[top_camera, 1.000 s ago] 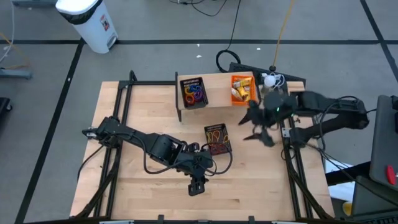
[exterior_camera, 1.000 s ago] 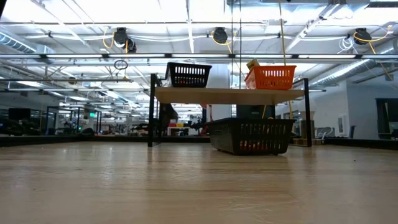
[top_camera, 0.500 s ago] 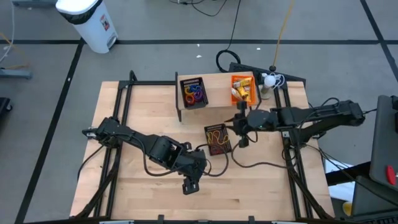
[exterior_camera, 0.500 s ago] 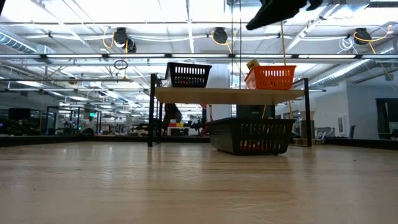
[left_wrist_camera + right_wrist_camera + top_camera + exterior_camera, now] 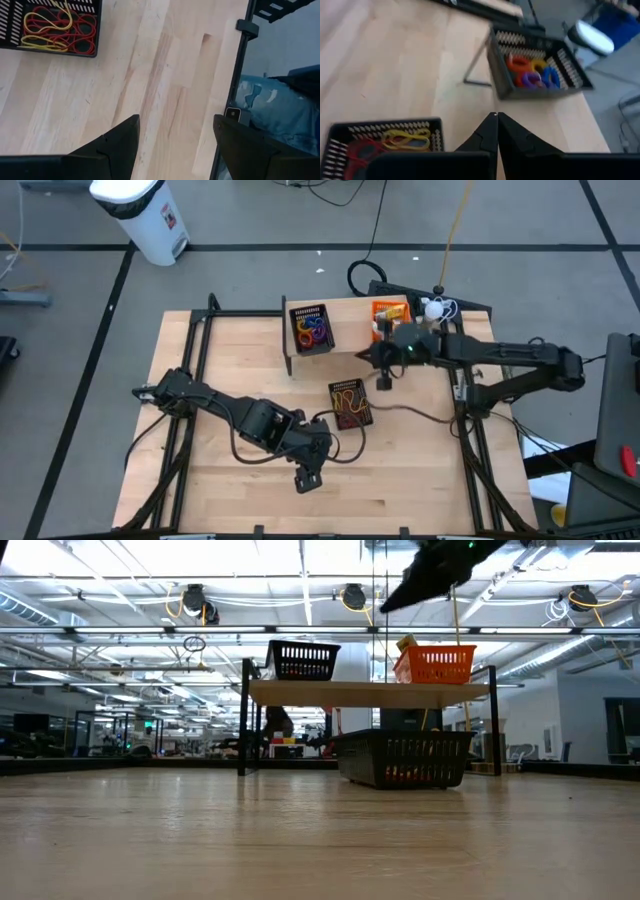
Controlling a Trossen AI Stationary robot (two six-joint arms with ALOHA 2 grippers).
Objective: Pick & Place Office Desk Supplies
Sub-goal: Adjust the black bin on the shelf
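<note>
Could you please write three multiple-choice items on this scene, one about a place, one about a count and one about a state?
1. Where does the black basket of elastic loops stand?
A. On the raised shelf
B. On the tabletop in front of the shelf
C. On the floor

2. How many baskets stand on the raised shelf?
A. One
B. Two
C. Four

3. How are the right gripper's fingers?
A. Shut with nothing between them
B. Spread wide
C. Clamped on a ring

Answers:
1. B: the high view shows it on the wood below the shelf, near the left gripper.
2. B: the black basket of rings and the orange basket stand there.
3. A: the right wrist view shows the fingertips meeting, with nothing between them.
</note>
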